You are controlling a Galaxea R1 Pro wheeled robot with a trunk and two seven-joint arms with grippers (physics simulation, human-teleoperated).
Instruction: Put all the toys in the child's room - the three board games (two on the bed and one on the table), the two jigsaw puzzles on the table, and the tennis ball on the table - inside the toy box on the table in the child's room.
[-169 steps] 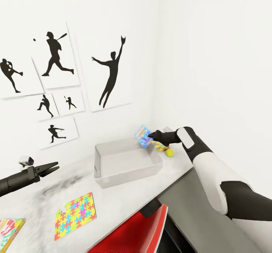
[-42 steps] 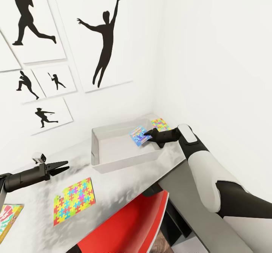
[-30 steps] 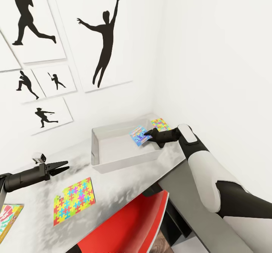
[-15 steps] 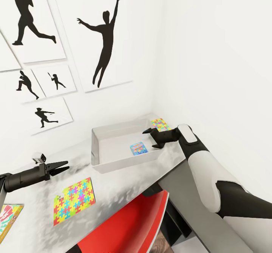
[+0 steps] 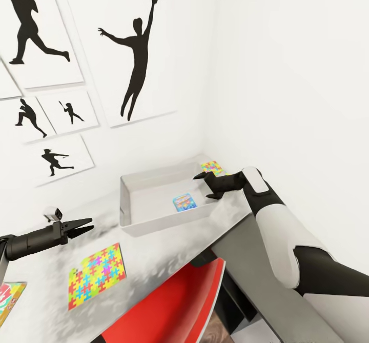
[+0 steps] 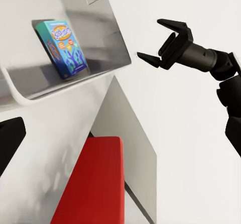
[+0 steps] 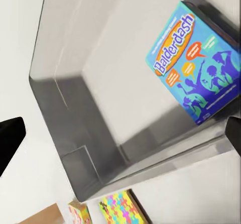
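- Board game point(image 5: 185, 201), a blue "Balderdash" box, lies flat on the floor of the toy box point(image 5: 134, 220), toward its right end, centre of the head view.
- Toy box sits on the table point(image 5: 169, 240), near the wall corner.
- Right gripper point(image 5: 204, 185) hangs above the bin's right rim, fingers spread wide, holding nothing.
- One jigsaw point(image 5: 213, 167) lies on the table just behind that gripper, by the corner.
- Second jigsaw point(image 5: 96, 276) lies flat at lower left, well apart from the bin.
- Another game box point(image 5: 7, 301) shows at the left edge, cut off by the frame.
- Left gripper point(image 5: 84, 226) hovers over the table at left, fingers slightly parted, empty.
- Red chair point(image 5: 174, 309) sits at the table's front edge, bottom centre.
- Silhouette prints point(image 5: 134, 61) hang on the wall, upper left.
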